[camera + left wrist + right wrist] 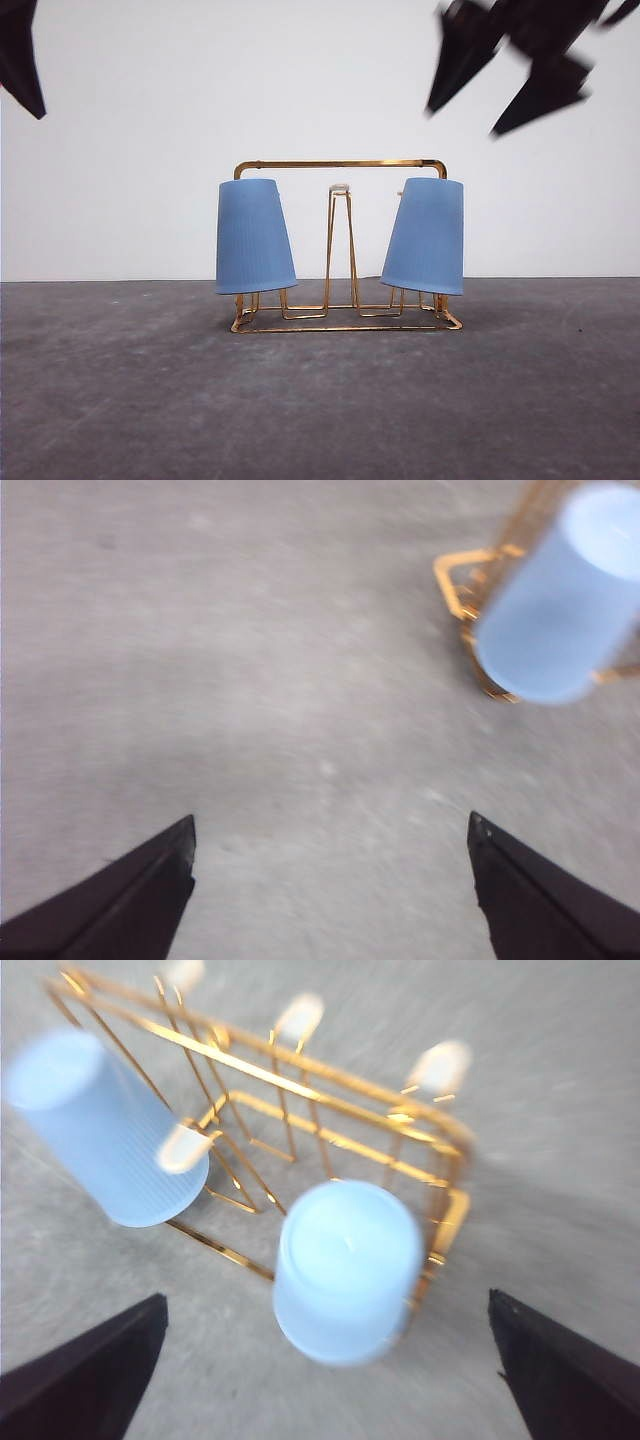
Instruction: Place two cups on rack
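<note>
Two light blue ribbed cups hang upside down on the gold wire rack (pixel 340 164). One cup (pixel 252 236) is at the rack's left end, the other cup (pixel 426 236) at its right end. A bare white-tipped prong (pixel 340 188) stands between them. My right gripper (pixel 462 118) is open, high above and right of the rack, holding nothing. In the right wrist view the cup on the right (pixel 346 1268) and the cup on the left (pixel 100 1125) sit below the open right gripper (pixel 330 1320). My left gripper (pixel 330 835) is open over bare table, with one cup (pixel 565 595) off to the side.
The rack stands mid-table on a grey surface (pixel 320 400) in front of a white wall (pixel 120 150). A dark tip of the left arm (pixel 20 55) shows at the upper left of the front view.
</note>
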Motion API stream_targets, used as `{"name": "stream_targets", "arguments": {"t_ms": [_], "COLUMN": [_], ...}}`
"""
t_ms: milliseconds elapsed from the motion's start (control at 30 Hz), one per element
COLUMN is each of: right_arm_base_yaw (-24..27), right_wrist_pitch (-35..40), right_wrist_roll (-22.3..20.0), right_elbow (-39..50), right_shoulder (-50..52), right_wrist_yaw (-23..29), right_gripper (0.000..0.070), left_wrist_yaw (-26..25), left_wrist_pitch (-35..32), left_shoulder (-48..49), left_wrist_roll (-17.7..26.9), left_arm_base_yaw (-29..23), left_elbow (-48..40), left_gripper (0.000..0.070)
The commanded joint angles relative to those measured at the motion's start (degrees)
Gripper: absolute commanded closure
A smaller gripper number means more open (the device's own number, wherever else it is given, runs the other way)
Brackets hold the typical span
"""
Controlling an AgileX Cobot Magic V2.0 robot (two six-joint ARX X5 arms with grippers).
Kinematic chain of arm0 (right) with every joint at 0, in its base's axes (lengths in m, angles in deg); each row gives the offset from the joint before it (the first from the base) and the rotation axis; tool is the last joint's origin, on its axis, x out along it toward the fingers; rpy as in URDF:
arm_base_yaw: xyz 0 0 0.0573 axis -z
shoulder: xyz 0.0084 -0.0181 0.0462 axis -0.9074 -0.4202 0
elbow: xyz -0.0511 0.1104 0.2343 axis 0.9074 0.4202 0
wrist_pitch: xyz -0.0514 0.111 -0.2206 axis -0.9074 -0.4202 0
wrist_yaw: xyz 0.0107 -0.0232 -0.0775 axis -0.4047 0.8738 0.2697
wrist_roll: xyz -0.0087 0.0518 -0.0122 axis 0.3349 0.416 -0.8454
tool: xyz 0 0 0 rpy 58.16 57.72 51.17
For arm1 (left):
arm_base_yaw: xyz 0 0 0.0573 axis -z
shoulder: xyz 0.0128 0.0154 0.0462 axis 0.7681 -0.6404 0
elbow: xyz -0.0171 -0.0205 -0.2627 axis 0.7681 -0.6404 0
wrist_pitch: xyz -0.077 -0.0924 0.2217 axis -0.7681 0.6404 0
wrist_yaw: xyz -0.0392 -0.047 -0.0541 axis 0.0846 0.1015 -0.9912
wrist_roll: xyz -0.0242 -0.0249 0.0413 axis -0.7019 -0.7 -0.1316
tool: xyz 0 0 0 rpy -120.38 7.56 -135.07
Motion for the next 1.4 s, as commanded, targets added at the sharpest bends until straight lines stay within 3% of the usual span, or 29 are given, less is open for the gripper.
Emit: {"name": "stream_targets", "arguments": {"t_ms": [0,167,300,567,633,667,700,733,767,867,967,1367], "right_arm_base_yaw": [0.9,3.9,5.4,5.7,5.7,5.7,5.7,5.7,5.7,5.7,5.7,5.7], "right_wrist_pitch": [-0.8,-0.8,-1.1,-2.6,-2.9,-3.0,-3.2,-3.2,-3.2,-3.1,-4.7,-1.8], "right_wrist_roll": [0.6,2.5,4.2,4.8,5.5,5.7,5.6,5.5,5.4,5.6,8.7,8.7], "right_elbow": [3.0,16.0,24.2,26.9,26.9,26.9,26.9,26.9,26.9,26.9,26.9,26.9], "right_shoulder": [3.3,16.4,24.7,29.4,29.4,29.4,29.4,29.4,29.4,29.4,29.4,29.4], "right_wrist_yaw": [1.7,7.3,8.3,11.2,11.2,11.2,11.2,11.2,11.2,11.2,11.0,11.2], "right_gripper": [0.0050,0.0059,0.0058,0.0072,0.0227,0.0370,0.0588,0.0682,0.0682,0.0685,0.0684,0.0684], "left_wrist_yaw": [0.2,0.2,0.2,0.2,0.2,0.1,-0.1,-0.2,-0.2,-0.2,-0.2,-0.2], "left_wrist_pitch": [-0.3,0.0,0.0,0.0,0.0,0.1,0.3,0.4,0.5,0.6,1.6,1.5], "left_shoulder": [-0.4,-0.4,-0.4,-0.4,-0.4,-0.4,-0.4,-0.4,-0.4,-0.4,-0.4,-0.4], "left_wrist_roll": [0.8,0.8,0.7,0.5,0.4,0.4,0.4,0.4,0.4,0.3,-1.1,-1.0], "left_arm_base_yaw": [-0.7,-2.0,-1.9,-1.9,-1.9,-1.9,-1.9,-1.9,-1.9,-1.9,-1.9,-1.8], "left_elbow": [0.4,0.4,0.4,0.4,0.4,0.4,0.4,0.4,0.4,0.4,0.4,0.4], "left_gripper": [0.0190,0.0190,0.0190,0.0190,0.0207,0.0257,0.0409,0.0566,0.0698,0.0678,0.0678,0.0677]}}
